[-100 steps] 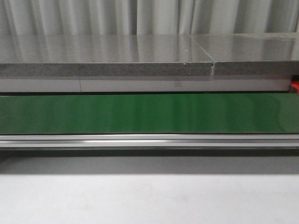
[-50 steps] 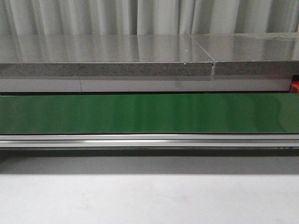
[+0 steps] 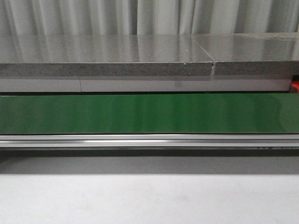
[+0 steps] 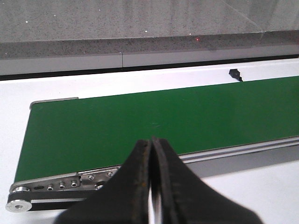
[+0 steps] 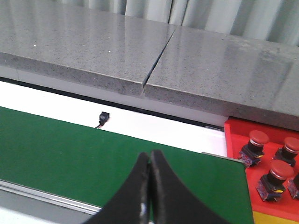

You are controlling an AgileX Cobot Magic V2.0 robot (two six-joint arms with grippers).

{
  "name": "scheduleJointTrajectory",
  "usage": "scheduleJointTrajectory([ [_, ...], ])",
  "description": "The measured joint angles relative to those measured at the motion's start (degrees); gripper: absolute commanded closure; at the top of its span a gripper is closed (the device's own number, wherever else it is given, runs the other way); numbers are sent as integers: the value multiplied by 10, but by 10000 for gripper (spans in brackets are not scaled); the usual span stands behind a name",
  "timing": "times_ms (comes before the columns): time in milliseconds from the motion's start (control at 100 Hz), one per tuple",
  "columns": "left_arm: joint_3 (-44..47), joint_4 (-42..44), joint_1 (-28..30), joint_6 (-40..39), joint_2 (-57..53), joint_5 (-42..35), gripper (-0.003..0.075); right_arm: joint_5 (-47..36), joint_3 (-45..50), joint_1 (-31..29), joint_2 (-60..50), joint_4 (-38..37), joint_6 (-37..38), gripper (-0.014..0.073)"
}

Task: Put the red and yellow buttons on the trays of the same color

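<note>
Our left gripper [image 4: 151,144] and right gripper [image 5: 149,158] both pinched together, empty, over green belt [image 4: 140,121]; red buttons [image 5: 271,170] on red tray [image 5: 233,135] beside right jaws.

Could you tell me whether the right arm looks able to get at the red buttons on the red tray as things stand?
Probably yes: the red buttons stand uncovered on the red tray, just past the belt's end, with nothing between them and the shut right gripper.

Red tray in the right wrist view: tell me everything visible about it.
The red tray looks like glossy plastic with a raised rim. It sits past the end of the green belt, below the grey stone ledge, cut off by the picture's edge. Red-capped buttons on dark bases stand upright inside. A yellow strip borders its near side.
</note>
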Motion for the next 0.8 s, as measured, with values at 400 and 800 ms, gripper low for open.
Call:
scheduleJointTrajectory([
  [400, 0, 0, 0, 0, 0, 0, 739, -27, 21, 17, -25, -69, 69, 661],
  [800, 0, 0, 0, 0, 0, 0, 739, -121, 142, 31, -123, -269, 279, 661],
])
